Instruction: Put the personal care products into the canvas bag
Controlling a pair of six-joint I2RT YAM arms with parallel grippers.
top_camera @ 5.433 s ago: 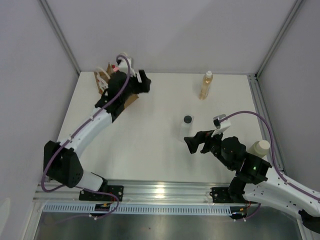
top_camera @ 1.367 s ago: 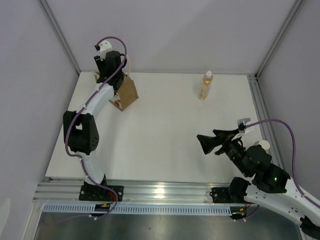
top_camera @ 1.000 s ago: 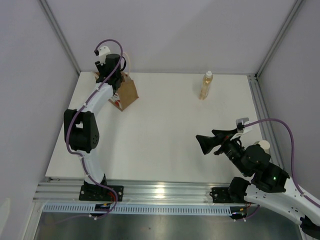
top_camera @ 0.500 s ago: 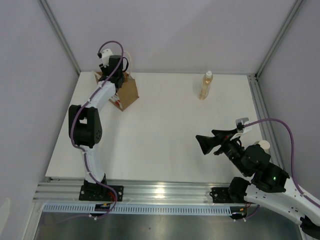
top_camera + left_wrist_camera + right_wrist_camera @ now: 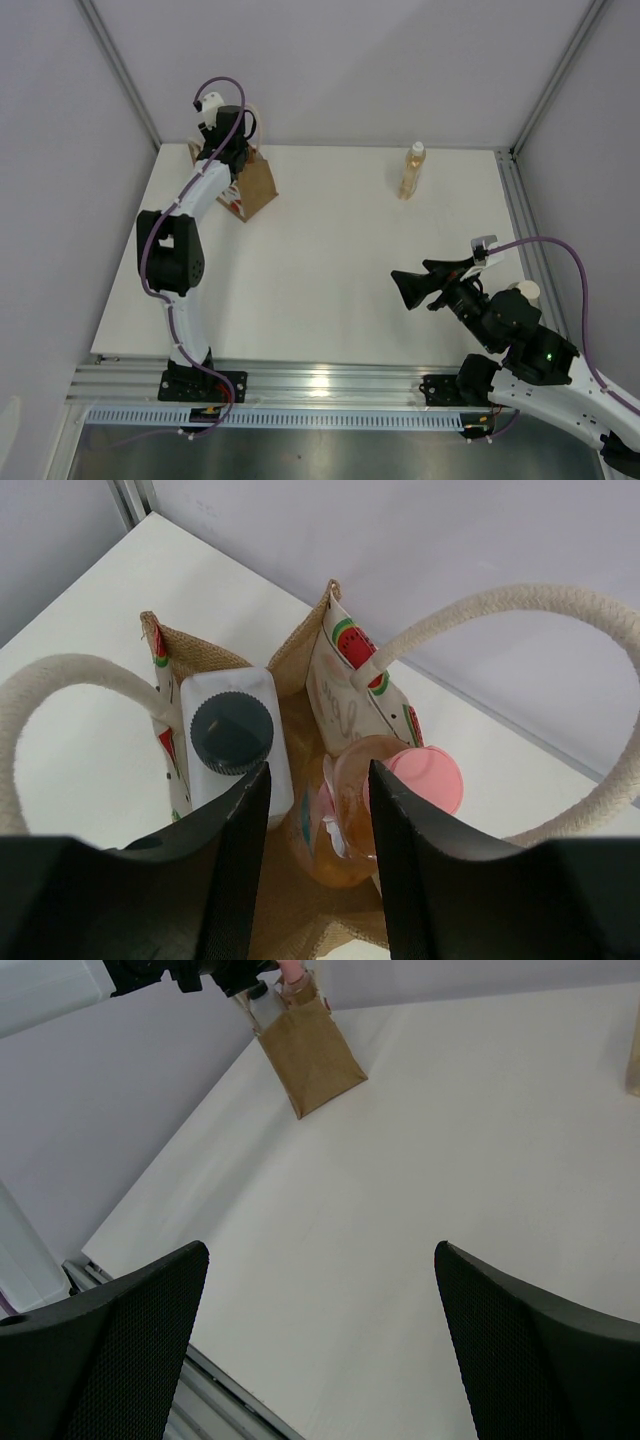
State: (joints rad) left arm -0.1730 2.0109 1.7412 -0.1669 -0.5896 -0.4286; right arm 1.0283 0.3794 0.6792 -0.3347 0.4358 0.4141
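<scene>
The canvas bag (image 5: 257,185) stands at the table's far left corner, its mouth open between two cream loop handles (image 5: 500,605). Inside it stand a white bottle with a black cap (image 5: 230,735) and a peach bottle with a pink cap (image 5: 425,780). My left gripper (image 5: 318,870) hangs right above the bag's mouth, its jaws a narrow gap apart with nothing between them. A tall amber bottle (image 5: 411,171) stands at the far right. A cream bottle (image 5: 521,293) sits by the right arm. My right gripper (image 5: 405,285) hovers wide open and empty over the table.
Grey walls and metal posts (image 5: 120,70) close in the table at the back and sides, tight behind the bag. A metal rail (image 5: 320,380) runs along the near edge. In the right wrist view the bag (image 5: 310,1060) is far off, across bare white tabletop (image 5: 400,1210).
My left gripper has moved across and down to above the bag's mouth and its jaws have narrowed by about half. The right arm has risen a little.
</scene>
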